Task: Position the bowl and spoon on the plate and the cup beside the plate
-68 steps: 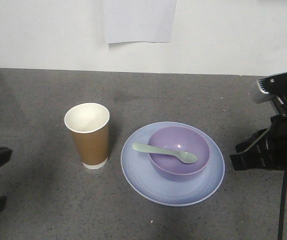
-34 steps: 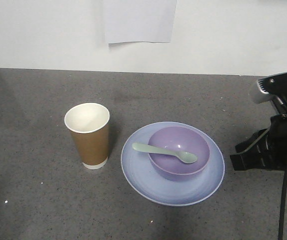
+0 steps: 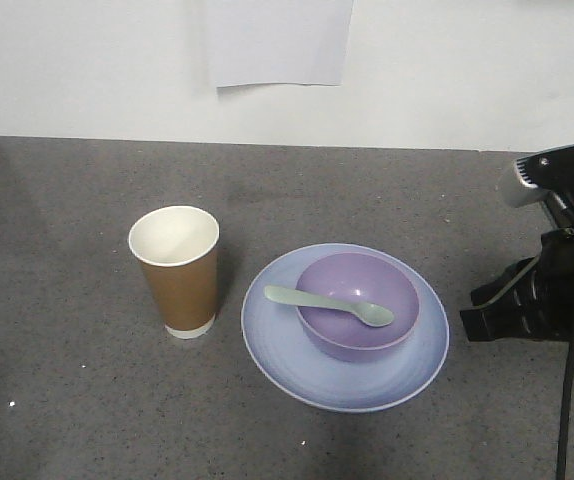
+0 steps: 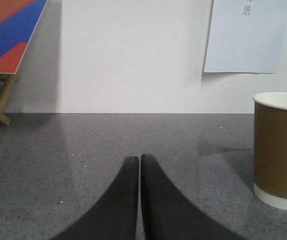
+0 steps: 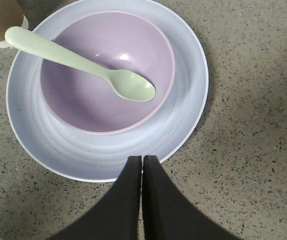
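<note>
The bowl (image 5: 103, 75) is seated inside the plate (image 5: 183, 120) on the speckled grey bench (image 5: 253, 150). The spoon (image 5: 78, 62) is laid across the bowl, scoop inside at right, handle over the left rim. A corner of the cup (image 5: 1, 20) is seen at far left. The right end effector (image 5: 142, 161) is closed and empty, its tips over the plate's near rim.

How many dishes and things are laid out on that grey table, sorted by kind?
Cups: 1, the cup
Plates: 1, the plate
Bowls: 1, the bowl
Spoons: 1, the spoon
Total: 4
</note>
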Controlling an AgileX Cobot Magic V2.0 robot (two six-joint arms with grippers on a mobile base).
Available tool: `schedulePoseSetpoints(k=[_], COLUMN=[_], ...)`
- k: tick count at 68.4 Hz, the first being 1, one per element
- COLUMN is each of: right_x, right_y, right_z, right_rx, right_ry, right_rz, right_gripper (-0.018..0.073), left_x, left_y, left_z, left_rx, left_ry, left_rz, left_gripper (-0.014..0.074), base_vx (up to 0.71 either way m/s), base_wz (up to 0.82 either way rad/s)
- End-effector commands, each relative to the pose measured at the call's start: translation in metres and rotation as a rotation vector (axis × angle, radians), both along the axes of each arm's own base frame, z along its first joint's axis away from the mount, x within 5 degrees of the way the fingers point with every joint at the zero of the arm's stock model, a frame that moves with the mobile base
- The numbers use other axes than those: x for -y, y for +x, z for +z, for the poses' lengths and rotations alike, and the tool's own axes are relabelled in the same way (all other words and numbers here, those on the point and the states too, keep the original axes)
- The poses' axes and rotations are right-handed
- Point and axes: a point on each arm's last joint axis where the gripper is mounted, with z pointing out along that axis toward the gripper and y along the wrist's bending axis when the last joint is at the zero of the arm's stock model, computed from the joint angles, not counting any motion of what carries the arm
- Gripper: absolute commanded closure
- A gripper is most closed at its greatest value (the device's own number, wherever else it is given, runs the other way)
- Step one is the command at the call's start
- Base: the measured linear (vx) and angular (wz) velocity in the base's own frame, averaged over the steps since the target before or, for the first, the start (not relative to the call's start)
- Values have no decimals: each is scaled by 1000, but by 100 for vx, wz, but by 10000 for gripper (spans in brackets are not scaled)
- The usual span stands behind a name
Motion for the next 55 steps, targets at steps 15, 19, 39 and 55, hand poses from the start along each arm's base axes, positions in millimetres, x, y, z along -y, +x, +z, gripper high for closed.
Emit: schedulePoseSetpoints(k=[15, 19, 39, 55], right_x=[0, 0, 0, 0], right_y=[1, 1, 1, 1], right_z=[15, 15, 15, 15], right_rx=[81, 81, 81, 81], right_ry=[28, 28, 28, 28], right_rz=[-6, -6, -6, -6], right_gripper=[568, 568, 568, 568], left_x=[3, 3, 5, 4], left_y=[-3, -3, -3, -3], left_z=[13, 13, 13, 13], left_rx=[101, 101, 99, 99], left_ry=[-17, -17, -15, -15], left_rz=[-63, -64, -83, -83], left_gripper=[604, 604, 604, 604], base_vx=[0, 0, 0, 0], base_wz=[0, 0, 0, 0])
